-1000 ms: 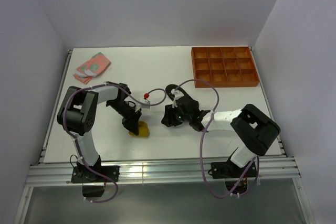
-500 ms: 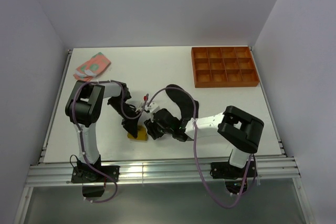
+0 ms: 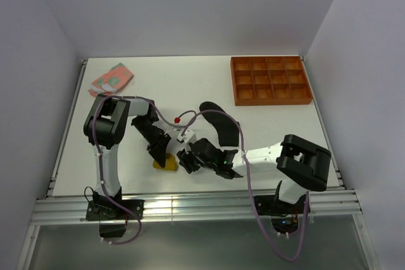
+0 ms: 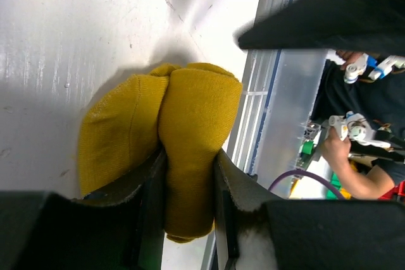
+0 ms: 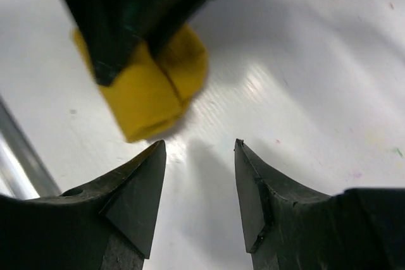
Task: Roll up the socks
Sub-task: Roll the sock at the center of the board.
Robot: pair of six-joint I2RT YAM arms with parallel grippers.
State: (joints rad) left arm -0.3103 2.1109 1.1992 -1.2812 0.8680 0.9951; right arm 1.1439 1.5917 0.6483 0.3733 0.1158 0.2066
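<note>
Clamping one fold of the mustard sock (image 4: 193, 112) near the worktop's (image 3: 190, 80) front edge, the left claw (image 4: 188, 181) holds a loose bundle. Beside it the right claw (image 5: 199, 150) gapes empty; a clumsy nudge could unroll it.

My left arm (image 3: 106, 167) and right arm (image 3: 262, 153) combine white links with black joint housings. Both bases (image 3: 104, 210) are black. Purple cables (image 3: 247, 178) loop along both arms. My left tool (image 4: 188, 162) carries grey-brown inner pads (image 4: 229, 189); my right tool (image 5: 199, 150) has black, wedge-shaped fingertips (image 5: 136, 188). One cable bears a red cap (image 3: 178, 119).
</note>
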